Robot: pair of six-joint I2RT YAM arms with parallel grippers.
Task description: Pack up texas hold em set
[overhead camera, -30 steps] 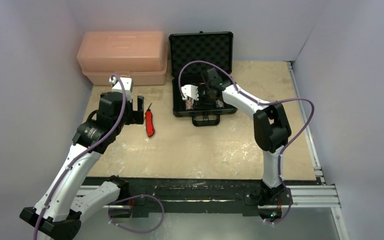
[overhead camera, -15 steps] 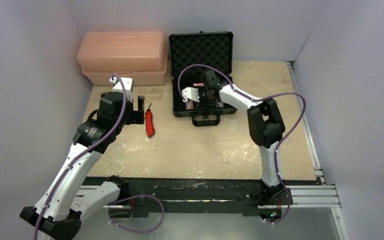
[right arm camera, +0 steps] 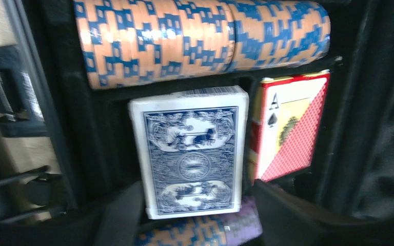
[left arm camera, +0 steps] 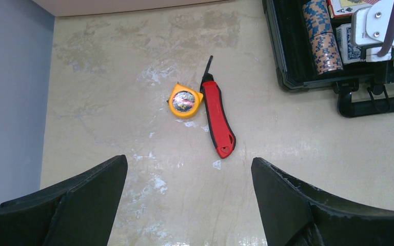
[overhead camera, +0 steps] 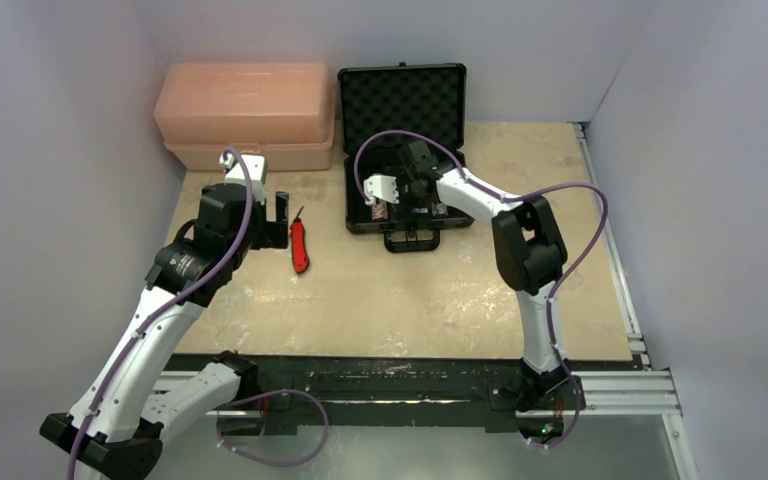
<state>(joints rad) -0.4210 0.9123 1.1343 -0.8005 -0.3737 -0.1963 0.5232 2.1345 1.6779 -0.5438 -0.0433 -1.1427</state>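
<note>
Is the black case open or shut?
Open. The black case has its lid standing up, and chips and a red card deck show inside.

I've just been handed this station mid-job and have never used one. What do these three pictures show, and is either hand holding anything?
Two robot arms are bolted at the near edge of a table. The wide picture looks down from above and behind them. The other two come from a camera on each wrist, so the dark shapes at the bottom are that arm's own fingers.

The left hand is open and empty, above a red utility knife and a small yellow tape measure. A pink toolbox stands at the back left.

The right hand reaches into the open black case, where a row of striped chips, a blue deck and a red deck lie. Its fingers straddle the blue deck; they are open and do not grip it.
</note>
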